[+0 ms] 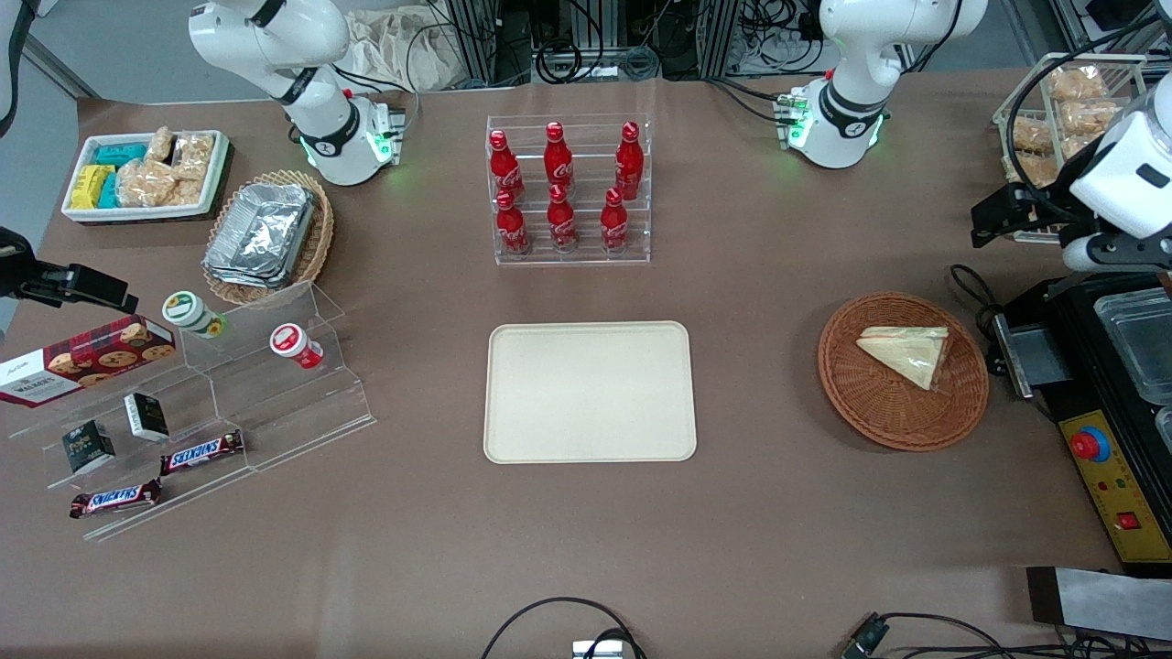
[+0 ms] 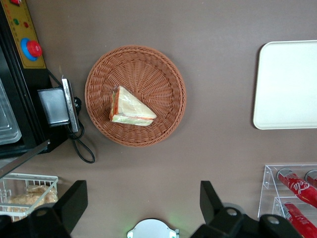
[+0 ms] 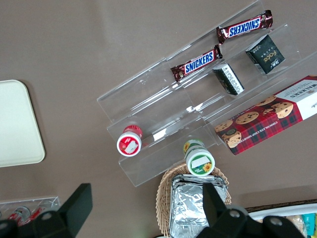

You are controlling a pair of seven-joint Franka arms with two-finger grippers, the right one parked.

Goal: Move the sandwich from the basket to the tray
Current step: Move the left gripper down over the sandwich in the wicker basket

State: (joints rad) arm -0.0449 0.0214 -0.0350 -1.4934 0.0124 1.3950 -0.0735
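currently listed: one sandwich [image 1: 905, 352], clear-wrapped triangle, lying flat in the round wicker basket [image 1: 879, 416] toward the working arm's end of the table; long edge slanting across the weave, filling edge showing orange and green. gripper [image 2: 141, 203] high above the table, fingers spread wide, holding nothing, the sandwich [image 2: 130, 107] well apart from it and below, nearly in line with the gap. tray [image 1: 590, 392] bare, at table centre, well apart from the basket, nearer the front camera than the bottle rack [image 1: 568, 188]
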